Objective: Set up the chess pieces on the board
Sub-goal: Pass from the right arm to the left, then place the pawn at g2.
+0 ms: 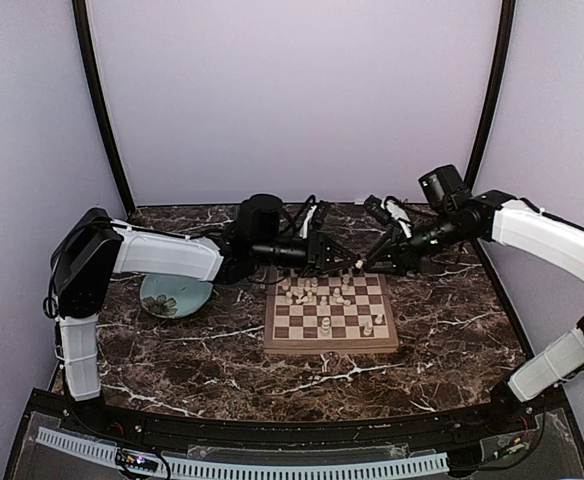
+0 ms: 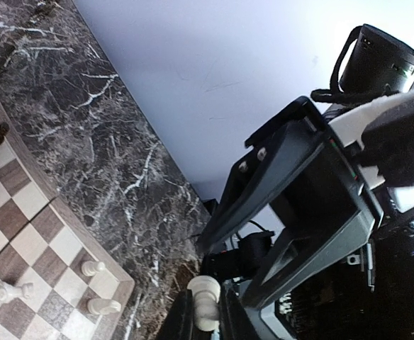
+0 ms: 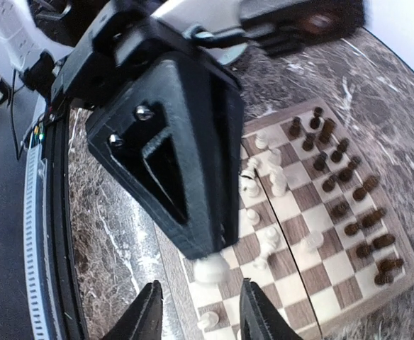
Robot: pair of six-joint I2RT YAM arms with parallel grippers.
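**A meeting at the far edge**

The left gripper [image 2: 207, 315] pinches a white piece [image 2: 205, 296] just by the far edge of the board [image 1: 328, 347]. Close beside it, the right gripper [image 3: 201, 313] has its fingers wide apart.

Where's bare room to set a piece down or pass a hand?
Bare marble in front of the board and to its right. Crowded: the board's far half, pieces where the left gripper and right gripper meet.

No readable text or labels anywhere in view
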